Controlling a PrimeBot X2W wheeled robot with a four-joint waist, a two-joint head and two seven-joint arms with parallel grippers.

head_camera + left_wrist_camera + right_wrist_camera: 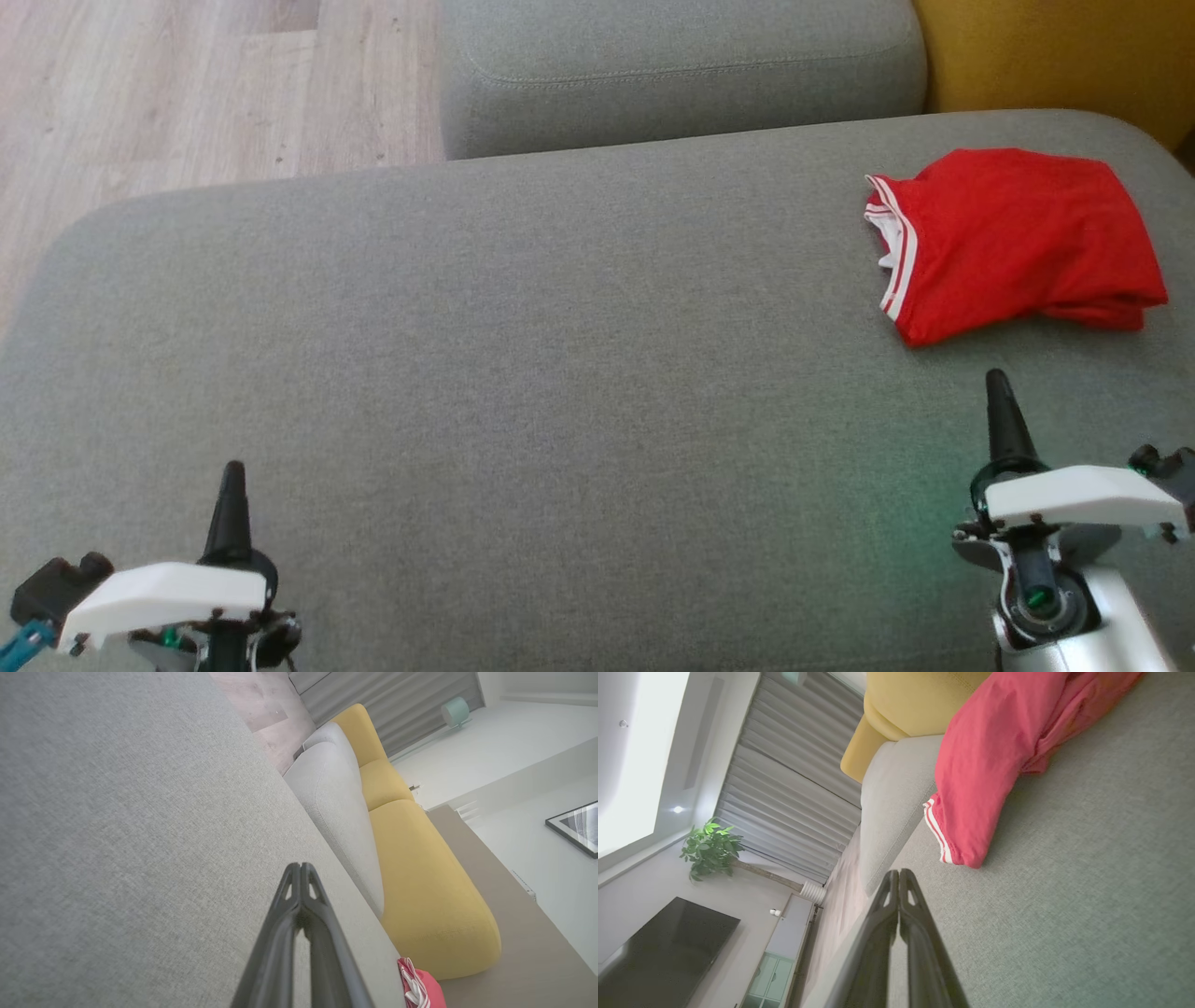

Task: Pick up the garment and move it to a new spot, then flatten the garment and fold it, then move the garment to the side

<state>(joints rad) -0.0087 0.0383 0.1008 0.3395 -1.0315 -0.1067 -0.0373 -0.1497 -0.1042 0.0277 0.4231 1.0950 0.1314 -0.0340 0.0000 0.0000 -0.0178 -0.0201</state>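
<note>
Grey sofa seat [523, 373] takes up most of the head view, with both grippers low over it. The left gripper [232, 469] has its fingers pressed together into one dark point with nothing between them. In the left wrist view the tips also meet, with bare grey fabric under and ahead of them. The right gripper [998, 378] is likewise fully closed and empty, and its tips touch in the right wrist view too.

The red garment [1013, 243], which has white striped trim, is folded into a rough bundle and lies on the seat ahead of the right gripper. It is near the fingertips but not touching, with a strip of bare fabric between. In the right wrist view the striped hem corner is the part closest to the tips. From the left gripper the garment is well apart, far off to its right and further ahead. Just a corner shows at the bottom edge of the left wrist view, right of the fingers.

A grey back cushion [681, 65] sits ahead, between the two grippers and past the seat edge. A yellow cushion [1055, 56] lies beyond the garment, straight ahead of the right gripper. Wood floor [187, 84] shows ahead of the left gripper, past the seat's rounded corner.

In the right wrist background are grey curtains [794, 765], a potted plant [710, 847] and a dark TV screen [658, 947]. The left wrist background has a framed picture [574, 828] on a white wall.
</note>
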